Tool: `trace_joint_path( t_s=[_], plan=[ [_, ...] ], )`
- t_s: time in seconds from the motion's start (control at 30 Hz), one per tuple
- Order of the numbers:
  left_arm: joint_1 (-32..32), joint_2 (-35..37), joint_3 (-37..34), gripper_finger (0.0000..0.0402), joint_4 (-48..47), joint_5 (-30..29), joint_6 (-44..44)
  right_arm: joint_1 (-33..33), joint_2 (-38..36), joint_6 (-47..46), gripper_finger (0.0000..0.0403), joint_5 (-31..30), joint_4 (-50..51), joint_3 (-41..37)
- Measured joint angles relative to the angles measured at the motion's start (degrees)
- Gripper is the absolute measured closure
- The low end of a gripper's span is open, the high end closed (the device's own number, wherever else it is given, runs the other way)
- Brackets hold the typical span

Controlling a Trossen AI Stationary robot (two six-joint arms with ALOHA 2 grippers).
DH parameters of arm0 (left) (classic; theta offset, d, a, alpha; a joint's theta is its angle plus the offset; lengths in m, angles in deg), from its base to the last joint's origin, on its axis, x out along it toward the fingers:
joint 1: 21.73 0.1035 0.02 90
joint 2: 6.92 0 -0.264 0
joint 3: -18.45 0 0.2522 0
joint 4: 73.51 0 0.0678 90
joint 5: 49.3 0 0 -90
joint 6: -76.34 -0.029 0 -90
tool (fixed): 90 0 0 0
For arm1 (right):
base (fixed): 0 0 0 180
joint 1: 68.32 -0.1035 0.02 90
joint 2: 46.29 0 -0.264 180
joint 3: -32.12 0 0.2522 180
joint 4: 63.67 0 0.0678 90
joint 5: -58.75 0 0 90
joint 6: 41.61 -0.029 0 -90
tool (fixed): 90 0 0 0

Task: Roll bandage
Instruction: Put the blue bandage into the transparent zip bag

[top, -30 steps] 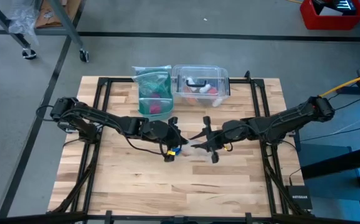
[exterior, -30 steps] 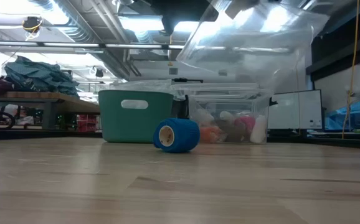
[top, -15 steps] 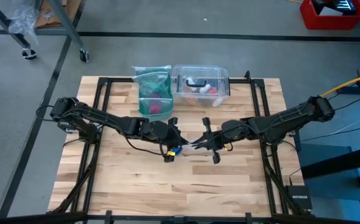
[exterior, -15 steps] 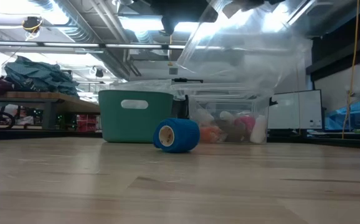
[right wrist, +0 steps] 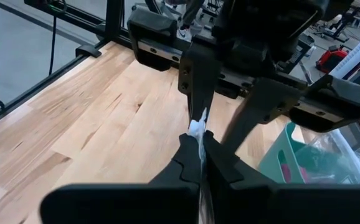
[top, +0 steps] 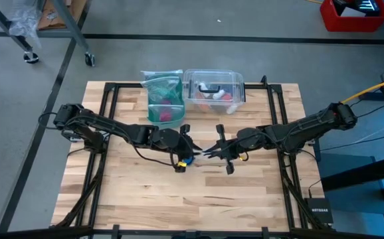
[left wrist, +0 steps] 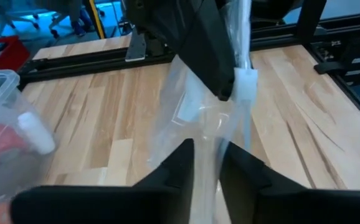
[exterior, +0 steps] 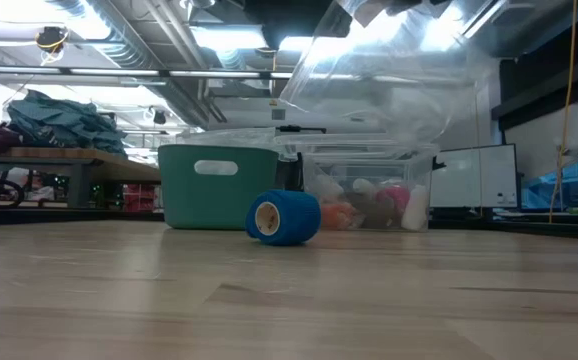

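The bandage (exterior: 283, 217) is a bright blue roll lying on its side on the wooden table, under the meeting grippers (top: 187, 160). Neither gripper touches it. Above it both grippers meet at a clear plastic zip bag (exterior: 399, 70). My right gripper (right wrist: 202, 155) is shut on the bag's top edge. My left gripper (left wrist: 206, 165) faces it from the left, its fingers apart with the bag's film (left wrist: 211, 124) running between them. My right gripper pinches the bag's white zip edge (right wrist: 197, 129) between its two fingers, coming nearly level from the table's right. The bag hangs below the fingers, clear of the table. My left gripper has the film between its parted fingers; whether they touch it I cannot tell.
A teal bin (exterior: 217, 185) and a clear plastic box (exterior: 369, 190) with small items stand at the table's far edge, behind the roll. Black frame rails (top: 105, 119) run along the left and right sides. Bare wood lies toward the near edge.
My right gripper has shut on the bag's top edge. My left gripper's fingers have then parted a little. Both arms have stayed where they were. The hanging bag has shifted and changed shape slightly; the blue roll has not moved.
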Motion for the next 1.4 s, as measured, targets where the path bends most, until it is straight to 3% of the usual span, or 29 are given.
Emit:
trace_joint_path(
  t_s=[0.23, 0.57, 0.87, 1.4],
  plan=[
    [0.1, 2.7, 0.0, 0.0277, -3.5, -0.2, 0.1, 0.0, -0.7, 0.5, 0.0401, 0.0, 3.3, 0.0],
    [-0.5, 7.0, 0.0, 0.0268, -17.4, -0.1, 12.8, 0.0, -4.1, 4.4, 0.0401, 0.0, 4.5, 0.0],
    [-1.3, 3.7, -2.8, 0.0268, -21.3, 0.0, 18.4, 0.0, -4.3, 5.9, 0.0402, 0.0, 7.4, 0.0],
    [-3.3, -9.2, -3.5, 0.0268, -20.9, -0.5, 11.7, 0.0, -4.3, 5.9, 0.0402, 1.0, 7.7, 0.0]
  ],
)
